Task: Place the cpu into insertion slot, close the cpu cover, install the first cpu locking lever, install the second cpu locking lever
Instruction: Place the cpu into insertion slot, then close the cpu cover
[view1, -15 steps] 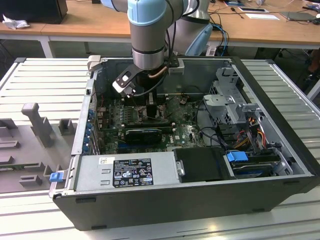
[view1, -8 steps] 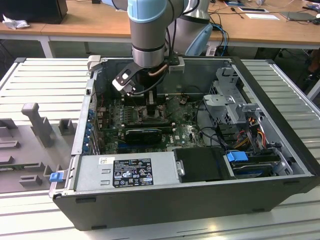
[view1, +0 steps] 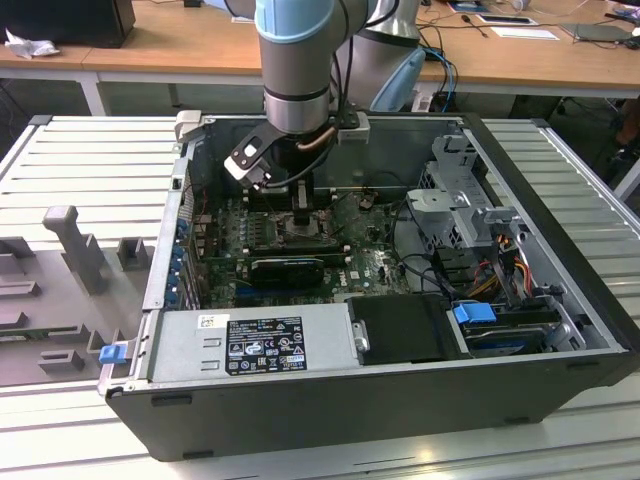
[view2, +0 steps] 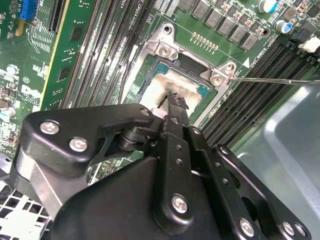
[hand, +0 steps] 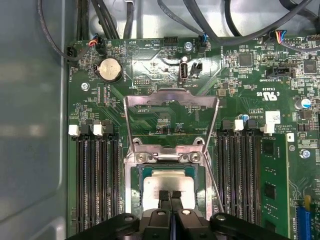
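Note:
The cpu (hand: 169, 181) is a pale silver square lying flat in the insertion slot (hand: 136, 186), whose silver metal rim sits among the black memory slots. It also shows under the fingertips in the second wrist view, cpu (view2: 172, 86). The cpu cover (hand: 171, 98), a silver frame with a large window, stands swung open away from the slot. My gripper (hand: 169, 194) hangs just over the cpu with its black fingers (view2: 176, 101) shut together, holding nothing. A thin locking lever (hand: 216, 186) runs free along one side of the slot. In the exterior view the gripper (view1: 303, 214) reaches down into the open computer case.
The green motherboard (view1: 365, 265) lies inside a black case (view1: 300, 410) with a power supply (view1: 255, 345) at the front and drive cages (view1: 470, 215) on the exterior view's right. Black cables (hand: 125, 15) cross the board's far edge. A long black card (view1: 288, 266) sits near the socket.

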